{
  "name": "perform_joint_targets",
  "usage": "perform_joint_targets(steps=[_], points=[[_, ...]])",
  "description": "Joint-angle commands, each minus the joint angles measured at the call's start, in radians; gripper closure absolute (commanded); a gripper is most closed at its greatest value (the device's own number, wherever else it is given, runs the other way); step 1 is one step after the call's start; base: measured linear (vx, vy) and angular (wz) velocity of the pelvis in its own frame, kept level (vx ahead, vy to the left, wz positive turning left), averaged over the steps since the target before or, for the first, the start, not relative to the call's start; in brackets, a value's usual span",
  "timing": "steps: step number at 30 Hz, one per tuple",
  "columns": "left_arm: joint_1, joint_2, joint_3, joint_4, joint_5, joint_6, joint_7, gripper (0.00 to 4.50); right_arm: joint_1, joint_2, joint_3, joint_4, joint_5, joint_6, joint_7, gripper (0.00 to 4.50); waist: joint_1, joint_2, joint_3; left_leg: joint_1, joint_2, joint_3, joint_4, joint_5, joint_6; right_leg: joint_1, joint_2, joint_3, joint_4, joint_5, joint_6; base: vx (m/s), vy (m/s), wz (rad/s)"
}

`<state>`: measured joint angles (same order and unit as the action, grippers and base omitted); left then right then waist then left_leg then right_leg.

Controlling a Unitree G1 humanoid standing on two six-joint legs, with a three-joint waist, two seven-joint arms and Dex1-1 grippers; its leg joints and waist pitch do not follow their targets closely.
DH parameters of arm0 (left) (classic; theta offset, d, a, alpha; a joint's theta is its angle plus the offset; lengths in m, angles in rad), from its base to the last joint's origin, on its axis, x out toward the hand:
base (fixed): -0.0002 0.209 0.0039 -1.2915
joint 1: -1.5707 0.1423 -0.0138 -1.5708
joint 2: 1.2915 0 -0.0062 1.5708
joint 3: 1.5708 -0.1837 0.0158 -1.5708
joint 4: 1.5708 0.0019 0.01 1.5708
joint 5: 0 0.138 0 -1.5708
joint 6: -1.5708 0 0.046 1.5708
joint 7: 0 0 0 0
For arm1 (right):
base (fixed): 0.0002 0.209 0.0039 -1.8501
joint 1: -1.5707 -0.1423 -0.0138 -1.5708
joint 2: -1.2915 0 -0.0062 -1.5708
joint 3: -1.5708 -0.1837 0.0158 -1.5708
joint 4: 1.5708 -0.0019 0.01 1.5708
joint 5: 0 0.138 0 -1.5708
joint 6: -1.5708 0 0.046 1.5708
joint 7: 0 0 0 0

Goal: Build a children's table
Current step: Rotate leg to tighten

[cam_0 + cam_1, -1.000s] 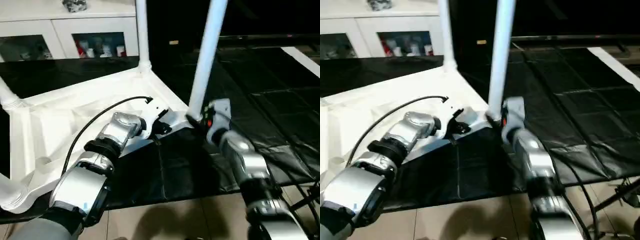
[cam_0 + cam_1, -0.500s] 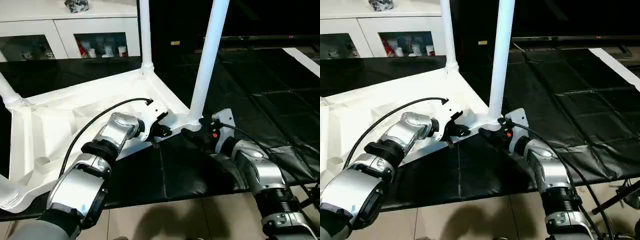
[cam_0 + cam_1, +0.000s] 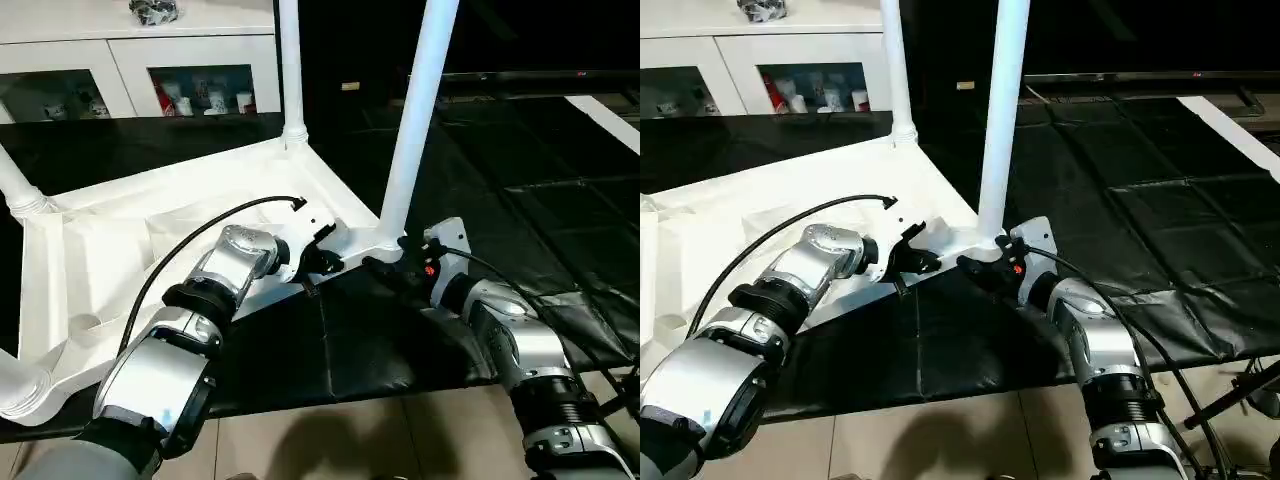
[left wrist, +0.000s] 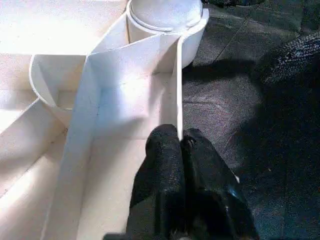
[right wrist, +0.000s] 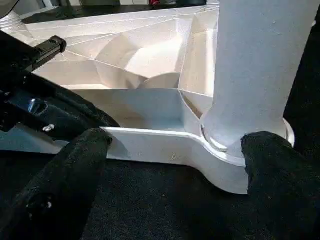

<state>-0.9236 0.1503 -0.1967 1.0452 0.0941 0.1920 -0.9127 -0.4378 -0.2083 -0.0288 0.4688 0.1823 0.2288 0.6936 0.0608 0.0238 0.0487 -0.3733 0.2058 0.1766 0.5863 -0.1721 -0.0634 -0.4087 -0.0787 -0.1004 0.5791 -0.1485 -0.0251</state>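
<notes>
While my shut left gripper pinched the tabletop rim to steady it, my right gripper stood wide open, empty, straddling the leg socket.

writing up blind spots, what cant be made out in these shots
- Tops of the near leg and far leg: cut by the eye views' upper edge.
- Tabletop near-left corner: cut by the picture edge.
- Items inside the cabinet: too small.
</notes>
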Motion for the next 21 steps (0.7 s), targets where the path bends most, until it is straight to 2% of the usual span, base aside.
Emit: perform_joint_targets(steps=[1,2,3,4,5,6,7,9,11,12,14,16,17,21], points=[[-0.017,0.001,-0.004,-0.044,-0.005,-0.024,-0.020,4.50,-0.007,0.000,0.008,-0.023,0.004,-0.002,-0.002,0.01,0.006,-0.009,-0.075,0.009,0.020,-0.004,-0.056,-0.150,0.094,0.071,-0.068,0.046,-0.058,-0.179,-0.230,0.000,0.000,0.00],[-0.012,0.009,-0.009,-0.048,-0.003,-0.029,-0.039,4.50,0.014,-0.032,0.011,-0.049,0.019,-0.002,0.054,0.01,0.008,-0.009,-0.076,0.010,0.019,-0.004,-0.055,-0.153,0.097,0.072,-0.068,0.045,-0.059,-0.180,-0.229,0.000,0.000,0.00],[0.003,0.039,-0.045,-0.057,0.015,-0.054,-0.125,4.50,0.027,-0.112,0.019,-0.071,0.033,0.006,0.165,0.01,0.010,-0.002,-0.077,0.010,0.020,-0.005,-0.055,-0.146,0.100,0.072,-0.068,0.047,-0.056,-0.166,-0.229,0.000,0.000,0.00],[0.008,0.049,-0.057,-0.059,0.020,-0.063,-0.153,4.50,0.032,-0.138,0.021,-0.078,0.038,0.009,0.202,0.01,0.014,-0.006,-0.077,0.011,0.022,-0.007,-0.056,-0.151,0.109,0.077,-0.067,0.043,-0.060,-0.163,-0.229,0.000,0.000,0.00],[0.022,0.081,-0.092,-0.067,0.038,-0.089,-0.239,4.50,0.044,-0.216,0.029,-0.099,0.052,0.018,0.311,0.01,0.017,-0.007,-0.075,0.009,0.024,-0.003,-0.054,-0.139,0.116,0.074,-0.065,0.048,-0.055,-0.134,-0.233,0.000,0.000,0.00],[0.031,0.102,-0.115,-0.070,0.050,-0.108,-0.294,4.50,0.051,-0.266,0.033,-0.111,0.060,0.023,0.379,0.01,0.021,-0.008,-0.076,0.008,0.023,-0.004,-0.052,-0.141,0.123,0.078,-0.064,0.046,-0.054,-0.129,-0.235,0.000,0.000,0.00],[0.031,0.102,-0.116,-0.070,0.051,-0.108,-0.295,4.50,0.051,-0.267,0.033,-0.111,0.060,0.023,0.380,0.01,0.030,-0.009,-0.076,0.009,0.025,-0.001,-0.050,-0.143,0.130,0.077,-0.066,0.048,-0.053,-0.132,-0.233,0.000,0.000,0.00],[0.035,0.114,-0.128,-0.071,0.058,-0.120,-0.324,4.50,0.055,-0.292,0.034,-0.116,0.064,0.028,0.413,0.01,0.034,-0.009,-0.072,0.010,0.023,0.001,-0.052,-0.173,0.120,0.073,-0.067,0.045,-0.061,-0.200,-0.220,0.000,0.000,0.00],[0.036,0.116,-0.129,-0.071,0.059,-0.121,-0.326,4.50,0.057,-0.296,0.033,-0.117,0.066,0.029,0.416,0.01,0.033,-0.009,-0.063,0.020,0.021,0.000,-0.057,-0.230,0.086,0.065,-0.068,0.040,-0.079,-0.356,-0.180,0.000,0.000,0.00],[0.037,0.117,-0.131,-0.072,0.059,-0.124,-0.330,4.50,0.059,-0.298,0.033,-0.119,0.067,0.030,0.419,0.01,0.036,-0.008,-0.065,0.024,0.024,-0.003,-0.059,-0.234,0.073,0.064,-0.070,0.040,-0.082,-0.391,-0.172,0.000,0.000,0.00],[0.041,0.119,-0.134,-0.076,0.058,-0.140,-0.342,4.50,0.062,-0.302,0.036,-0.124,0.069,0.032,0.427,0.01,0.039,-0.004,-0.068,0.029,0.031,-0.003,-0.060,-0.234,0.065,0.058,-0.067,0.044,-0.078,-0.351,-0.190,0.000,0.000,0.00],[0.046,0.124,-0.141,-0.082,0.058,-0.153,-0.357,4.50,0.067,-0.310,0.042,-0.130,0.074,0.034,0.437,0.01,0.044,-0.006,-0.070,0.024,0.032,-0.004,-0.061,-0.226,0.064,0.063,-0.069,0.045,-0.069,-0.296,-0.206,0.000,0.000,0.00],[0.053,0.131,-0.151,-0.092,0.058,-0.174,-0.379,4.50,0.071,-0.317,0.046,-0.134,0.077,0.033,0.444,0.01,0.045,-0.010,-0.071,0.020,0.030,-0.004,-0.061,-0.217,0.069,0.066,-0.070,0.045,-0.067,-0.284,-0.204,0.000,0.000,0.00],[0.077,0.153,-0.172,-0.131,0.047,-0.203,-0.459,4.50,0.076,-0.334,0.061,-0.142,0.085,0.032,0.471,0.01,0.050,-0.010,-0.073,0.016,0.026,0.000,-0.056,-0.189,0.082,0.066,-0.072,0.046,-0.066,-0.274,-0.199,0.000,0.000,0.00]])
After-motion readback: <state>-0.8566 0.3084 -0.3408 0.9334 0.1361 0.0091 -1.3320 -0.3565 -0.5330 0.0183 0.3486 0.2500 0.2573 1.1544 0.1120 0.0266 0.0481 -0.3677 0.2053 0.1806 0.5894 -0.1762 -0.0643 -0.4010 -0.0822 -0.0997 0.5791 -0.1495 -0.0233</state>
